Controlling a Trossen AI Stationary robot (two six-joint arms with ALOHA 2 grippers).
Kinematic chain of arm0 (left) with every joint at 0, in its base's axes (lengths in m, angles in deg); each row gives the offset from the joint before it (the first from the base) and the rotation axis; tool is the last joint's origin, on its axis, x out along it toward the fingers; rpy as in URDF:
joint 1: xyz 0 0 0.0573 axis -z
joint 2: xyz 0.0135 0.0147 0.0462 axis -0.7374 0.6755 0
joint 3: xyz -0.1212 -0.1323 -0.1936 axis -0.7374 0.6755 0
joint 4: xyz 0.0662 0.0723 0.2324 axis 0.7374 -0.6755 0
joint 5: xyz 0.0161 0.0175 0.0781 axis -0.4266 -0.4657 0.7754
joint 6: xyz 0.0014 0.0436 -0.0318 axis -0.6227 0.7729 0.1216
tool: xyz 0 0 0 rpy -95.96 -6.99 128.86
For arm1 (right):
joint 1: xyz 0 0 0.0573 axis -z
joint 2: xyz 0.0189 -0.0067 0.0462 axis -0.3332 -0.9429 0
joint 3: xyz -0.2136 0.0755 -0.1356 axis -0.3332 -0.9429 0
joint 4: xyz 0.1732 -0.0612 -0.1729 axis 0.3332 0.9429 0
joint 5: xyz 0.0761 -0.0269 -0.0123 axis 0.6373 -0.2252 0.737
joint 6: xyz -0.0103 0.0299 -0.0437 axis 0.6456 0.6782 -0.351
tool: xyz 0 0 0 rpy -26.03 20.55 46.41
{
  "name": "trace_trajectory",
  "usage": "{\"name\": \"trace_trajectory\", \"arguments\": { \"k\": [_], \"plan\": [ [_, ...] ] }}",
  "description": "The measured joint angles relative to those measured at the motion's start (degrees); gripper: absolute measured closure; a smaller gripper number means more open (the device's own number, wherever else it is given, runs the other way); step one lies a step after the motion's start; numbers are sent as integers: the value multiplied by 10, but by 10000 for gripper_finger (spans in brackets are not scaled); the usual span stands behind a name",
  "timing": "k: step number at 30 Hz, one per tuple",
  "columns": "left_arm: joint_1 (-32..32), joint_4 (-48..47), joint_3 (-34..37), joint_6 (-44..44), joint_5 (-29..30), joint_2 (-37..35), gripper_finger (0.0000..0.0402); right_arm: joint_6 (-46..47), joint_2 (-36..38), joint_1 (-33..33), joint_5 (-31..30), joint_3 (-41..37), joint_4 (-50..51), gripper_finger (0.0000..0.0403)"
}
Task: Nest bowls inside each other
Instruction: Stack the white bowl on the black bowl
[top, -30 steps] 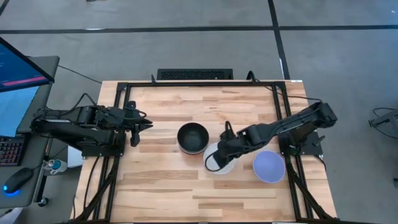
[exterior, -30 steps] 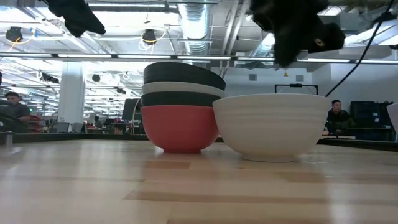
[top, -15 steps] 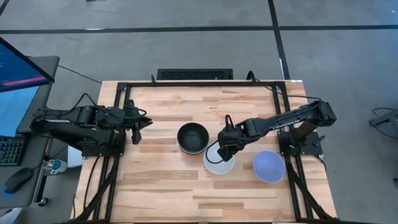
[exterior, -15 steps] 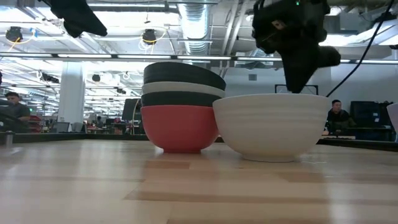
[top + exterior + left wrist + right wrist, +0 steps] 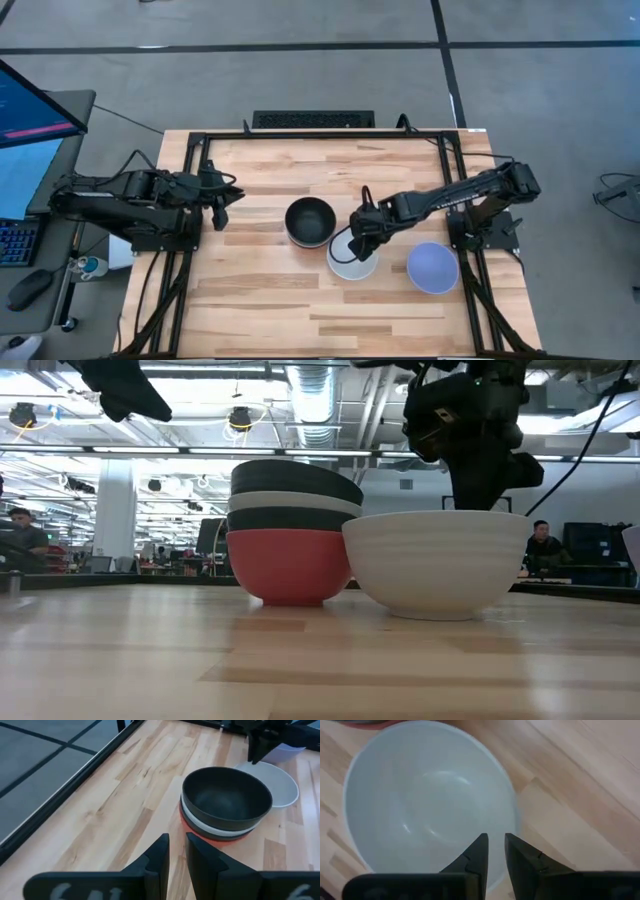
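White bowl (image 5: 352, 262) beside four-bowl stack (image 5: 309, 221); right gripper (image 5: 358, 243) over its rim, fingers nearly closed, seemingly gripping nothing. Left gripper (image 5: 218, 199) nearly closed, parked left edge.

Tabletop (image 5: 270, 300): pale wood planks, butcher-block joints, smooth, low satin sheen; grain visible in both wrist views. Frame (image 5: 190, 180) round tabletop: black metal rails, matt. White bowl (image 5: 352, 262): smooth, soft gloss inside; outer wall faintly ridged in low view. Stack (image 5: 290, 535): black bowl (image 5: 226, 799) on top, matt w/ slight sheen; red bowl (image 5: 288, 565) at base, smooth semi-matt. Lavender-blue bowl (image 5: 432, 267) nr right edge: smooth, matt. Right gripper (image 5: 493, 852) and left gripper (image 5: 176, 855): dark matt plastic-looking fingers.
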Motion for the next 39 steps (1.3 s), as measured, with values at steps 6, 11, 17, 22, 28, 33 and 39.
{"name": "trace_trajectory", "arguments": {
  "k": [6, 11, 17, 22, 28, 33, 39],
  "plan": [
    [0, 0, 0, -8, 0, 0, 349, -14, -1, 0, -7, 0, 7, 317],
    [0, 0, 0, -9, 2, 0, 349, -23, -1, 0, -9, 0, 21, 317],
    [0, 0, 0, -9, 10, 0, 349, -31, -1, 0, -4, 0, 50, 309],
    [0, 0, 0, -10, 12, 0, 349, -37, -1, 0, 13, 0, 27, 294],
    [0, 0, 0, -11, 13, 0, 349, -28, -1, 0, 15, 0, 15, 278],
    [0, 0, 0, -10, 15, 0, 349, -29, -22, 0, 15, -1, 20, 270],
    [0, -12, 0, -11, 15, 0, 349, -37, -48, -1, 24, 0, -6, 266]
  ]
}}
